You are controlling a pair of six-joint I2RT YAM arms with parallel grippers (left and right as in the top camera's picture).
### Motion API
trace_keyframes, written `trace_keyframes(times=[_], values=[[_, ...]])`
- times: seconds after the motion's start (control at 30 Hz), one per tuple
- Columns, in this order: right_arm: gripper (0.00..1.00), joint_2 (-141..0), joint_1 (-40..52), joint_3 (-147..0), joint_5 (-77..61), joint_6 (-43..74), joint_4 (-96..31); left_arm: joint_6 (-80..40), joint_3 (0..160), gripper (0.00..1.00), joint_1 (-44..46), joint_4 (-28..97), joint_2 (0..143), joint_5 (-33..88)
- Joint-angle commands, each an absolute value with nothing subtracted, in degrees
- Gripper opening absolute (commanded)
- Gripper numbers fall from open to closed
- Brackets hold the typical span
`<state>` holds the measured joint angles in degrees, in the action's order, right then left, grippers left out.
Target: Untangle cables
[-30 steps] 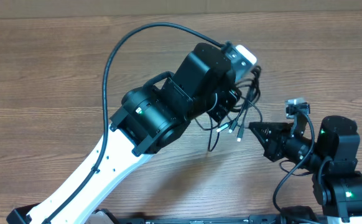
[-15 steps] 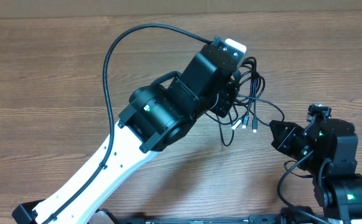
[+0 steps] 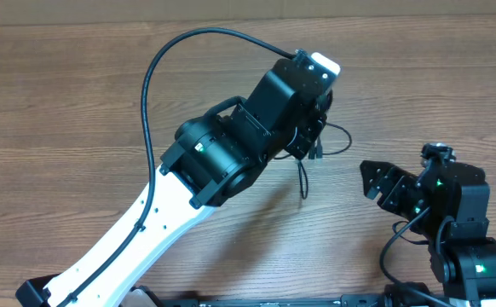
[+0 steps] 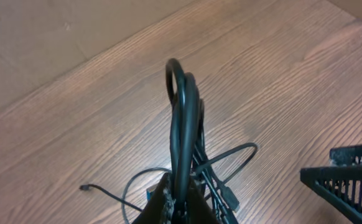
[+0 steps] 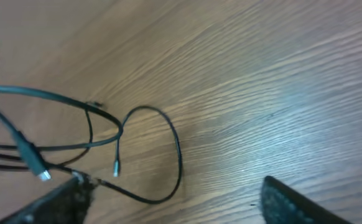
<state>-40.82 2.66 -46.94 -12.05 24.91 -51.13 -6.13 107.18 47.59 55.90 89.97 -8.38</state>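
**Black Cords on Brown Woodgrain**

The thin black flexible cables (image 4: 184,124) are glossy black along their length, and one small plug tip (image 5: 116,168) shows silver. The flat wooden table (image 3: 60,85) is mid-brown, streaked with fine, darker lines of grain. The left arm's boxy plastic housing (image 3: 231,149) is matte black and its long lower link (image 3: 137,239) is white. A small green light (image 3: 198,147) glows on the housing. The right arm's blocky body (image 3: 465,200) is black with green lights of its own.

The left arm (image 3: 222,153) slants across the middle of the surface (image 3: 60,102) and blocks any pass there. Cables (image 3: 340,136) hang at its front end, their loops spilling rightward. A bare strip separates those loops from the right gripper (image 3: 367,181). The surface's left and far sides lie open.
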Motion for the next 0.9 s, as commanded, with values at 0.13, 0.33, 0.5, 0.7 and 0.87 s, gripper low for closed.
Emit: trace_keyframes(times=[0.13, 0.33, 0.5, 0.7, 0.87], values=[[0.96, -40.7, 2.5, -47.3, -23.1, 14.2, -48.7, 3.6, 108.1, 0.04, 47.3, 55.5, 88.8, -2.0], [1.0, -40.7, 2.5, -47.3, -24.5, 11.9, -49.0, 11.4, 108.1, 0.04, 47.3, 55.4, 88.8, 14.0], [1.0, -40.7, 2.5, -47.3, -21.6, 12.0, -49.0, 11.7, 108.1, 0.04, 47.3, 55.5, 88.8, 16.1], [0.82, -40.7, 2.5, -47.3, -15.4, 17.5, -50.1, 11.8, 108.1, 0.04, 47.3, 56.1, 88.8, 15.2], [0.7, -40.7, 2.5, -47.3, -9.6, 23.0, -51.2, 11.8, 108.1, 0.04, 47.3, 56.7, 88.8, 14.4]])
